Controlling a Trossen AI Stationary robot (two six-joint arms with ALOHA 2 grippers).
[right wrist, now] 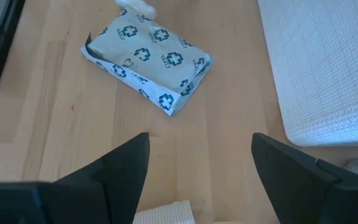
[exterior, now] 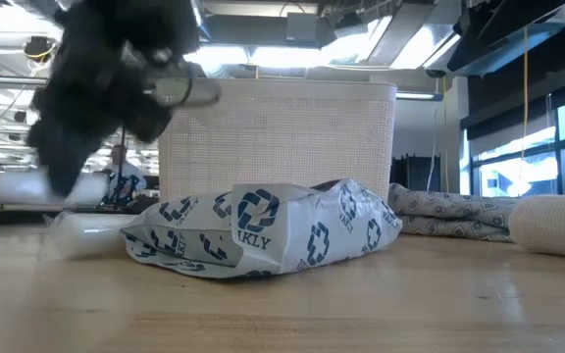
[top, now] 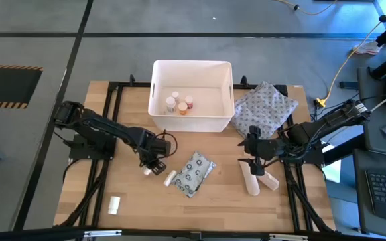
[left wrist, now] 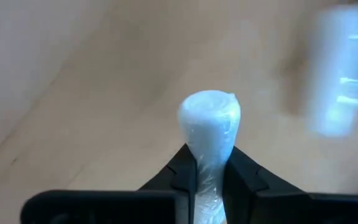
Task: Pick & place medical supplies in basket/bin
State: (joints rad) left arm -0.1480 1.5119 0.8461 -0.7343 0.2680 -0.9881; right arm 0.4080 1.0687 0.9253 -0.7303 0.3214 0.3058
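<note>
Bench [top: 139, 207] of pale wood is carrying all the supplies. Left pincer [top: 154, 167] is sitting low over the bench at centre-left of the high view, its fingers closed tight on a small white tube [left wrist: 208, 127]; the left wrist view is showing the tube's rounded end sticking out beyond the two dark fingers [left wrist: 247, 177]. A second white tube [top: 170, 177] is lying just beside that pincer, touching or nearly touching the flat packet [top: 194, 173] printed with blue crosses, which is lying at the centre of the frame. A further small white item [top: 114, 205] is lying alone at the lower left of the bench.

Right pincer [top: 256, 163] is hanging at centre-right of the high view with its fingers standing apart and holding nothing, directly above two cream gauze rolls [top: 259, 180] that are lying on the bench in a V. A grey patterned cloth pouch [top: 264, 108] is resting at the upper right, beside the bin.

White bin [top: 159, 117] is standing at the upper centre of the frame, and it is holding pill bottles [top: 179, 104] with white and orange tops near its middle.
</note>
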